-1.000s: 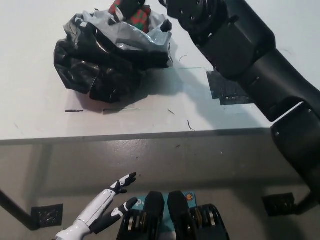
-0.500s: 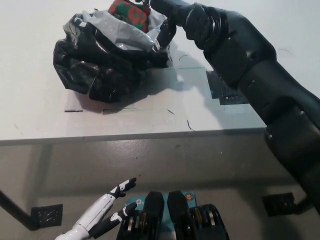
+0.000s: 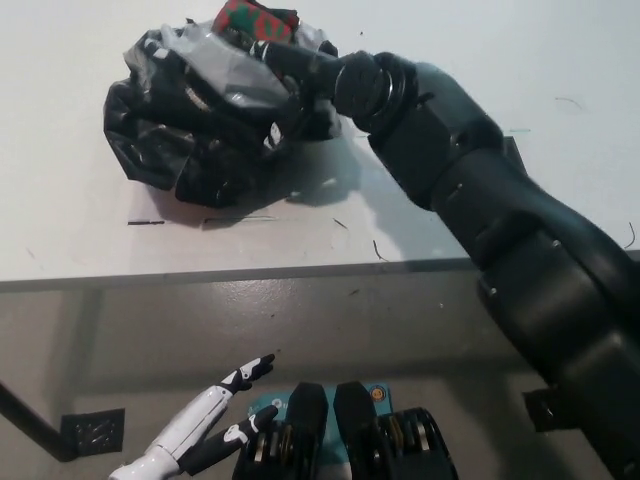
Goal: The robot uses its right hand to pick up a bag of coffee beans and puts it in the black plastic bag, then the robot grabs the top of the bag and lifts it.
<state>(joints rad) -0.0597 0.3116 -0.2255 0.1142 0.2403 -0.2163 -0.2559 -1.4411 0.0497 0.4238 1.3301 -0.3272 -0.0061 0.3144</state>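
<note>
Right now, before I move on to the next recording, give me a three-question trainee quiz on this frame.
1. True or false: the coffee bean bag lies on the bare table, outside the black plastic bag.
2. Which hand reaches onto the black plastic bag: A the white left hand, B the black right hand?
3. Fill in: the left hand hangs below the table's ____ edge.

Key: 1 false, it shows in the bag's open top. 2 B. 3 near.
</note>
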